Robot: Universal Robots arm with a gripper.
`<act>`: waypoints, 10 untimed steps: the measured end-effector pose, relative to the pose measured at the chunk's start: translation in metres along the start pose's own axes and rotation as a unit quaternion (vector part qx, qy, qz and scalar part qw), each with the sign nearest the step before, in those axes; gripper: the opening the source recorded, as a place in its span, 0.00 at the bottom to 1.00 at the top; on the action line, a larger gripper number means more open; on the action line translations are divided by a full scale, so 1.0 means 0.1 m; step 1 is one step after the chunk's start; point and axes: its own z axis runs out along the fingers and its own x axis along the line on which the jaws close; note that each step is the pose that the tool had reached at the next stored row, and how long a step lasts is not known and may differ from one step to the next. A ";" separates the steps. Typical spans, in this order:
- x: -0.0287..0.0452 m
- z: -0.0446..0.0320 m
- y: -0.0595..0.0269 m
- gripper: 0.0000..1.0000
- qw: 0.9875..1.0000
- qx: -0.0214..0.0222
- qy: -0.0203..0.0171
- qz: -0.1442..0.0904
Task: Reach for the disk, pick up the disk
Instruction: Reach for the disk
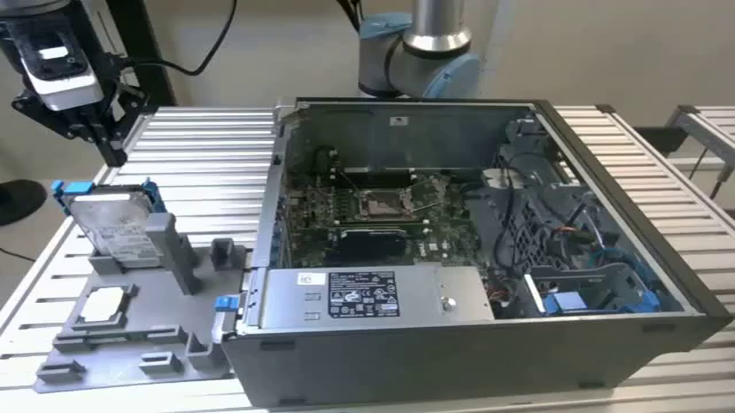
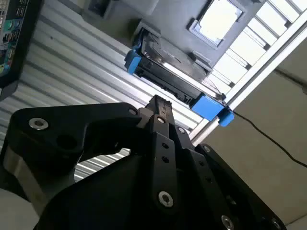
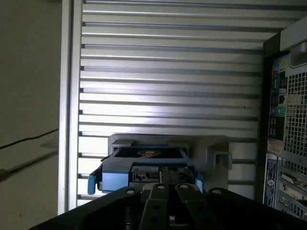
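The disk [image 1: 115, 225] is a silver drive with a white label, clipped in a bright blue frame. It stands tilted in a grey holder at the exterior view's left. My gripper [image 1: 113, 148] hangs above and behind it, apart from it, with its black fingers together and nothing between them. In the second wrist view the fingertips [image 2: 159, 103] point toward the disk's blue-framed edge [image 2: 168, 76]. In the first wrist view the disk [image 3: 144, 165] lies just beyond the fingertips [image 3: 168, 188].
The grey holder plate [image 1: 172, 344] also carries a small square silver chip [image 1: 106, 303]. An open computer case [image 1: 483, 232] with a grey box [image 1: 367, 297] stands at the exterior view's right of the disk. All of it rests on a slatted metal table [image 1: 206, 146].
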 end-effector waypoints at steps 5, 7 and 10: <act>0.000 0.000 0.000 0.00 1.000 0.000 0.000 0.000; 0.000 0.000 0.000 0.00 1.000 0.000 0.000 0.000; 0.000 0.000 0.000 0.00 1.000 0.000 0.000 0.000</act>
